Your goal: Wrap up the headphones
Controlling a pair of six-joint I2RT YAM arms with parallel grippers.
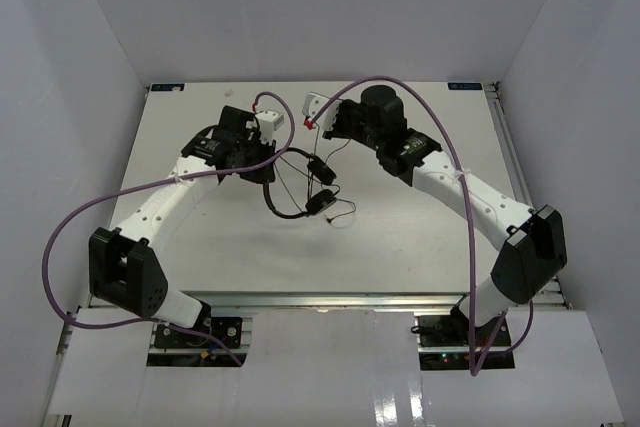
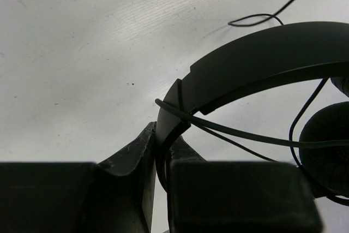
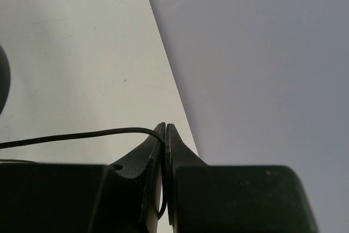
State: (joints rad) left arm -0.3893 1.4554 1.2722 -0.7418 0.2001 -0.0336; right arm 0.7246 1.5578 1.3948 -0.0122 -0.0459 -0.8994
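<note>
The black headphones (image 1: 300, 187) hang over the middle of the white table, earcups toward the right. My left gripper (image 1: 268, 169) is shut on the headband (image 2: 256, 64), seen close in the left wrist view between my fingers (image 2: 139, 156). One padded earcup (image 2: 327, 148) shows at the right edge there. The thin black cord (image 2: 256, 137) crosses the band and trails off over the table. My right gripper (image 1: 322, 125) is shut on the cord (image 3: 82, 134), which runs left from my closed fingertips (image 3: 165, 132). A loose stretch of cord (image 1: 345, 215) lies on the table.
White enclosure walls (image 3: 262, 53) stand close behind and beside the table; my right gripper sits near the back wall. Thick purple robot cables (image 1: 440, 137) loop over both arms. The table's front rail (image 1: 320, 299) runs below the headphones.
</note>
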